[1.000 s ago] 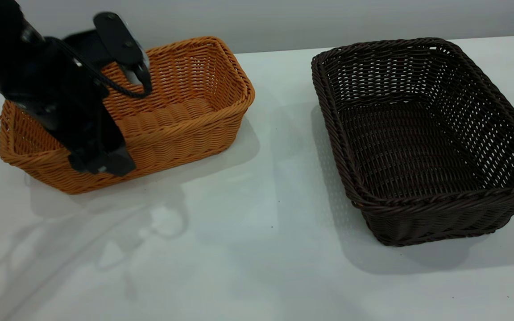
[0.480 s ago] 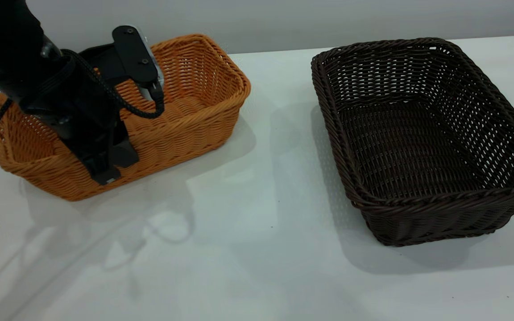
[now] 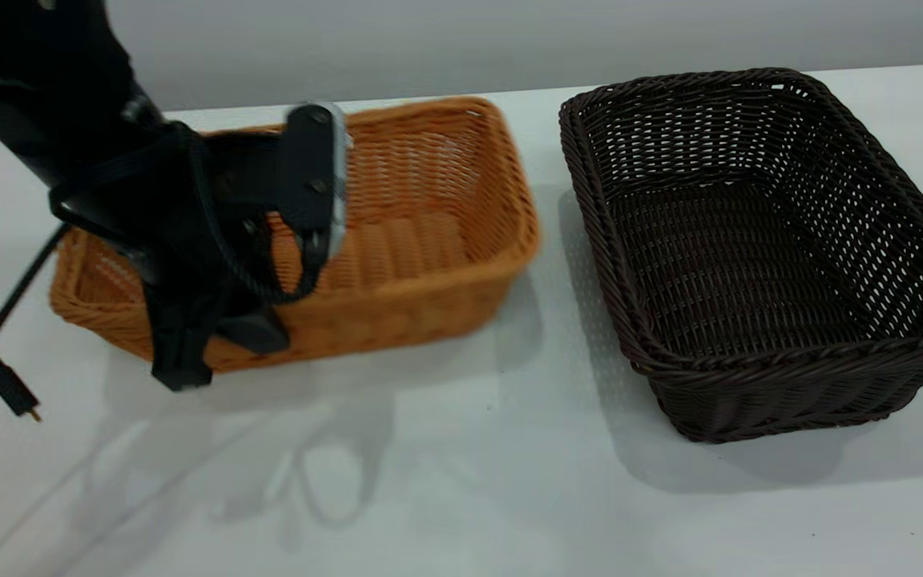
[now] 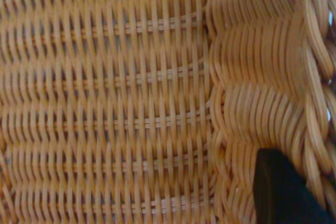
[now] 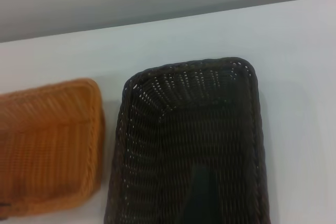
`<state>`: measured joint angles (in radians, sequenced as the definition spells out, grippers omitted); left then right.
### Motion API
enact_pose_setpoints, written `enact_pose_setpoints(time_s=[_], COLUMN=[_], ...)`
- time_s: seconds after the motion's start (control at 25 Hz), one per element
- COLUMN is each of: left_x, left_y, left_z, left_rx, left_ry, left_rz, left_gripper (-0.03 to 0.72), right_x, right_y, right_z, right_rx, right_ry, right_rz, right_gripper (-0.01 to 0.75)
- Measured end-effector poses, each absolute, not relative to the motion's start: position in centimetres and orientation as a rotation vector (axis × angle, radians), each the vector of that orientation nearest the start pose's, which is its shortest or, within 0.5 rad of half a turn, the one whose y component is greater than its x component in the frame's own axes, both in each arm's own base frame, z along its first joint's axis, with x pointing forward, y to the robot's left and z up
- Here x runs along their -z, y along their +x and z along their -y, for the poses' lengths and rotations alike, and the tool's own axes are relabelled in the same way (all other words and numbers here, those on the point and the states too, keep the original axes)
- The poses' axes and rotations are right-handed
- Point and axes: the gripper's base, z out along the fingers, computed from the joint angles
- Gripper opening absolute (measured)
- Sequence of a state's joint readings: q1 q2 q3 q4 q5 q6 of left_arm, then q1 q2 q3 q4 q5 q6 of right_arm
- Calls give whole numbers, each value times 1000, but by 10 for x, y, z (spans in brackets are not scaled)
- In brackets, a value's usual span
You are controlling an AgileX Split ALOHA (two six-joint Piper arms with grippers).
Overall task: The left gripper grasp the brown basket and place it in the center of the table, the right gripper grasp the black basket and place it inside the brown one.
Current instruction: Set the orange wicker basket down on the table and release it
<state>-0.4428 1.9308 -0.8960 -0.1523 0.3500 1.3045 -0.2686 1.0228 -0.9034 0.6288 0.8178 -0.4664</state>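
Note:
The brown basket (image 3: 429, 208) sits on the white table (image 3: 469, 481) left of centre, close beside the black basket (image 3: 750, 240). My left gripper (image 3: 217, 353) is shut on the brown basket's near wall, one finger inside and one outside. The left wrist view shows the basket's weave (image 4: 131, 103) and one black finger (image 4: 278, 187) against the wall. The black basket stands at the right, empty. In the right wrist view a dark part of my right gripper (image 5: 202, 198) hangs above the black basket (image 5: 194, 129); the brown basket (image 5: 47, 145) lies beside it.
A black cable with a plug end (image 3: 9, 389) dangles from the left arm at the table's left edge. A grey wall runs behind the table. Bare tabletop lies in front of both baskets.
My left gripper has carried the brown basket to the right, toward the black basket, and turned it. The black basket has not moved.

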Motion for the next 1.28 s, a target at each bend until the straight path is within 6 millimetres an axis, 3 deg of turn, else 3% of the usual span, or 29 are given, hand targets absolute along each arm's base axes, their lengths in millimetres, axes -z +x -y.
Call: enact_pose_setpoints(time_s=[0.16, 0.56, 1.28], left_x=[-95, -95, -96], left_y=[283, 269, 271], left_z=[148, 167, 172], left_rx=[37, -16, -70], left_ry=[-2499, -2535, -2443], left_rz=[2257, 2192, 2370], left_gripper=[102, 102, 102], right_x=[-342, -343, -343], right_y=[201, 201, 201], right_z=[15, 14, 14], right_rx=[-366, -378, -382], right_ry=[74, 80, 81], right_rz=[-2254, -2248, -2248], right_gripper=[563, 563, 563])
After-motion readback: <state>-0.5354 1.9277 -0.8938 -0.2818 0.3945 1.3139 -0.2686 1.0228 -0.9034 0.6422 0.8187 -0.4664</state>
